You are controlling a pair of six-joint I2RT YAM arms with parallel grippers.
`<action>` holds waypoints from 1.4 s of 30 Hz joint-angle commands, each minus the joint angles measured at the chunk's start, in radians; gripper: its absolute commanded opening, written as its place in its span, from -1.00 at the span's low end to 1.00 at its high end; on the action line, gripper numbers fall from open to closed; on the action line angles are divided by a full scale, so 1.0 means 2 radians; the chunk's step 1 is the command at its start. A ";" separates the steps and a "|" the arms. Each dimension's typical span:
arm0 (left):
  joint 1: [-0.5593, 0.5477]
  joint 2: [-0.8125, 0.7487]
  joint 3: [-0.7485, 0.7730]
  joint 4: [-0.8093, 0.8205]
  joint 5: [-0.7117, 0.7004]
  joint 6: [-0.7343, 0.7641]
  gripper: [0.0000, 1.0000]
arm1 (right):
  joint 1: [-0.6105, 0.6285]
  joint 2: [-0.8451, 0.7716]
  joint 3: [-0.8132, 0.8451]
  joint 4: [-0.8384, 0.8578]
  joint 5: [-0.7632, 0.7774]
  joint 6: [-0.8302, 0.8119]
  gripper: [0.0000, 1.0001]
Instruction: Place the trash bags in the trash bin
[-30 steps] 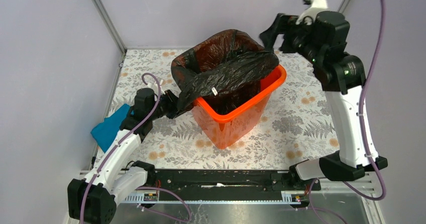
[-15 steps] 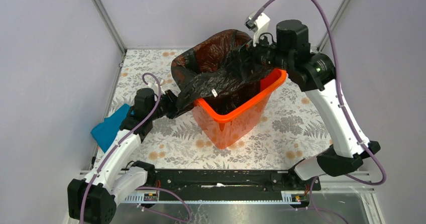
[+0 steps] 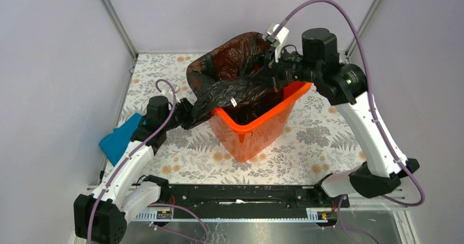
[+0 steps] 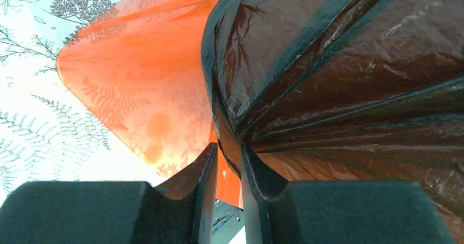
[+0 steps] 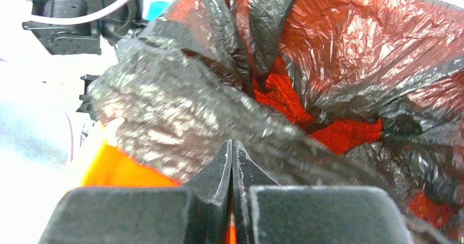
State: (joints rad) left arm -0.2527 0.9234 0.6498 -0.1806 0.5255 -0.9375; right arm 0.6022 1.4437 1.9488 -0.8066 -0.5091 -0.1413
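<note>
- Where it is stretched thin, the crinkly, glossy black bag [image 3: 235,85] turns brownish. It is draped over the square orange bin [image 3: 251,137], part inside and part over the left rim.
- My left gripper [image 4: 228,159] is nearly closed, pinching a bag fold beside the bin's wall.
- My right gripper [image 5: 231,148] is fully closed, tips against a wrinkled fold. I cannot tell whether any film is caught.

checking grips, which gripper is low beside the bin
The left gripper, pinching the trash bag beside the orange trash bin; the right gripper is above its rim.
</note>
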 commanded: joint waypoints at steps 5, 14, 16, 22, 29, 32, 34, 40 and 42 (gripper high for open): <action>-0.001 -0.009 0.033 -0.012 0.007 0.030 -0.19 | 0.003 -0.134 -0.079 0.024 0.007 0.071 -1.00; -0.001 -0.071 0.097 -0.171 -0.109 0.105 0.69 | 0.003 -0.148 -0.127 0.094 0.157 0.333 0.84; -0.001 -0.090 0.108 -0.214 -0.146 0.120 0.80 | 0.003 -0.159 -0.145 0.120 0.164 0.379 0.95; -0.001 -0.149 0.173 -0.268 -0.203 0.130 0.83 | 0.004 -0.169 -0.184 0.172 0.160 0.418 0.99; -0.001 -0.165 0.270 -0.151 -0.119 0.131 0.89 | 0.003 -0.193 -0.184 0.169 0.219 0.375 0.99; -0.001 -0.116 0.306 -0.088 -0.036 0.114 0.90 | 0.004 -0.217 -0.187 0.175 0.244 0.354 0.99; -0.001 -0.068 0.324 -0.049 0.027 0.077 0.86 | 0.003 -0.231 -0.187 0.176 0.252 0.339 0.99; -0.038 0.042 0.404 -0.062 0.035 0.069 0.78 | 0.004 -0.285 -0.201 0.179 0.300 0.298 0.99; -0.074 0.069 0.430 -0.086 -0.007 0.086 0.80 | 0.004 -0.304 -0.210 0.181 0.313 0.288 0.99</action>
State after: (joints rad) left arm -0.3115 0.9829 1.4200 -0.3180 0.5495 -0.7856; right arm 0.6041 0.8959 1.5558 -0.4973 0.0254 0.5114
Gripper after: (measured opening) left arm 0.894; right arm 0.994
